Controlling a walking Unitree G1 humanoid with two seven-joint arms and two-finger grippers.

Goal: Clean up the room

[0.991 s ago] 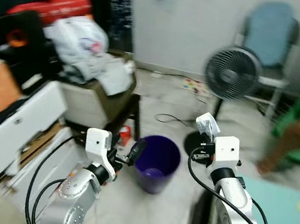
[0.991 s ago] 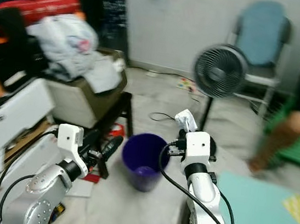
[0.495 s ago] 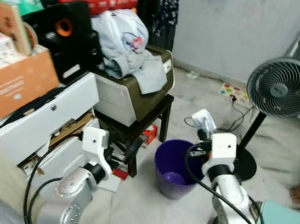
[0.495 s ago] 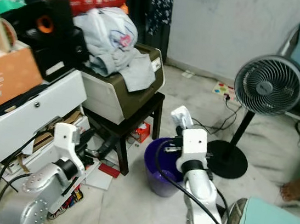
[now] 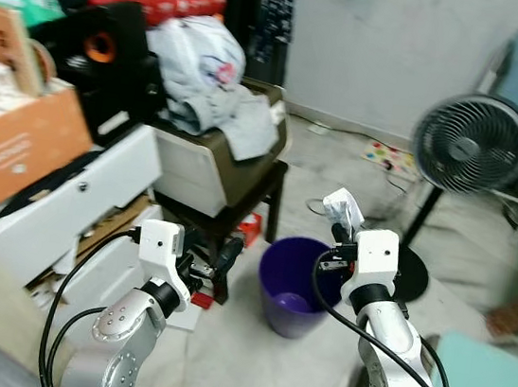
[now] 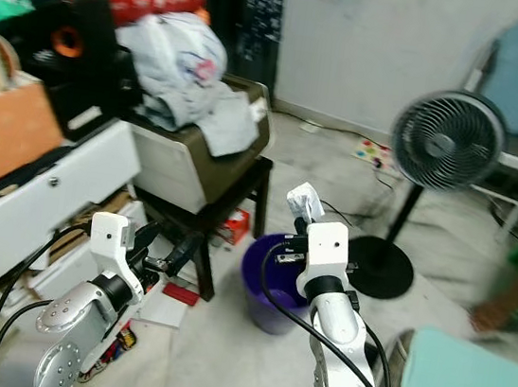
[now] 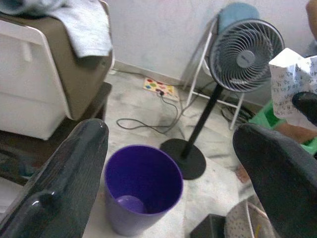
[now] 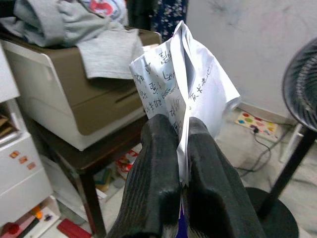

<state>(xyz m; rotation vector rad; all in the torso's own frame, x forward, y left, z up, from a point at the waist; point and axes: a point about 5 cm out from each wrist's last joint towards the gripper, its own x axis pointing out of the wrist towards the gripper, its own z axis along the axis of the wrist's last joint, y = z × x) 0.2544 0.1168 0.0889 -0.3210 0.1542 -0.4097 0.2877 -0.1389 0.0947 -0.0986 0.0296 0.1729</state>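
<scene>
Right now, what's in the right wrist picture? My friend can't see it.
The right gripper pinches a folded white paper covered in handwriting, jaws shut on it. Behind it, a brown-and-white printer with grey clothes on top sits on a dark stool.

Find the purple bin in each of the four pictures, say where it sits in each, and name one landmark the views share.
Left eye view: bin on the floor, low centre, between the two arms.
Right eye view: bin low centre, partly behind the right arm.
Left wrist view: bin at the bottom, between the left gripper's fingers.
Right wrist view: I cannot make the bin out.
Shared landmark: the fan.
</scene>
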